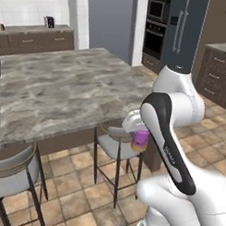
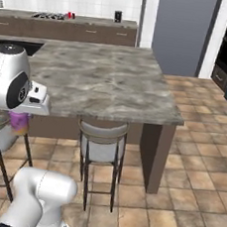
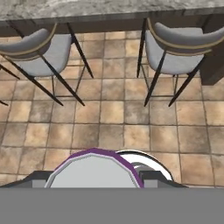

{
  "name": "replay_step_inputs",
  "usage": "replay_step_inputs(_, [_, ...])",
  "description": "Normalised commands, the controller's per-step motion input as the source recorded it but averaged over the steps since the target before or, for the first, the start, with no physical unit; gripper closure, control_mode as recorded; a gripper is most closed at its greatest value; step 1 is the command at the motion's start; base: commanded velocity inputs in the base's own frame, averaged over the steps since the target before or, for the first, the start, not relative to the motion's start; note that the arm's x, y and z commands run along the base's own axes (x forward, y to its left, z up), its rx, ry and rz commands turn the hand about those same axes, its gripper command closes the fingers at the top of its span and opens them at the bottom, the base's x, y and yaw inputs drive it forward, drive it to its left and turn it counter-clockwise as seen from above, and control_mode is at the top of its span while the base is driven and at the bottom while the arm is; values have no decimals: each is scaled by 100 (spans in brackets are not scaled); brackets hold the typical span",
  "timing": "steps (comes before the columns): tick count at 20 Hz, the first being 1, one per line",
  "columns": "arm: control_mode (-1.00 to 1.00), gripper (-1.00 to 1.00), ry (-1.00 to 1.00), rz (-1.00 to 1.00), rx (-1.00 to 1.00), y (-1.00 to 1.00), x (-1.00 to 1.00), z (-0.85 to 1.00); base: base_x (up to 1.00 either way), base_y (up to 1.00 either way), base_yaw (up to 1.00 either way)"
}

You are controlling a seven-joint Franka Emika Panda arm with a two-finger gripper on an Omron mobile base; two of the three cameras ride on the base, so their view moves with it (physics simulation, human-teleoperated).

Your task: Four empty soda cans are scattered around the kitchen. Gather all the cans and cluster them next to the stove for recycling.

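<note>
My gripper [image 3: 94, 178] is shut on a purple soda can [image 3: 94, 168], whose grey top and purple rim show between the dark fingertips [image 3: 153, 176] in the hand view. The same purple can [image 1: 140, 140] with its tan band hangs under the white hand, beside the island's near edge, and shows as a purple can [image 2: 18, 122] from the right. The hand points down at the tiled floor. Far back on the wall counter lies the stove [image 2: 47, 15], with two small red cans [image 2: 71, 15] just right of it.
A grey marbled island counter [image 1: 60, 90] stretches ahead. Grey stools [image 3: 179, 48] with thin dark legs stand under its edge, another stool [image 3: 35, 48] to the left. A dark fridge and wall oven [image 1: 157, 26] stand at the right, with brown tile floor [image 2: 176, 192] around.
</note>
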Motion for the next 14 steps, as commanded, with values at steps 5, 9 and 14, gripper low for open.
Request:
replay_step_inputs(5, [100,100,0,0,0,0,0,0,0,-100,0])
replay_step_inputs(9, [100,100,0,0,0,0,0,0,0,-100,0])
replay_step_inputs(14, [100,100,0,0,0,0,0,0,0,-100,0])
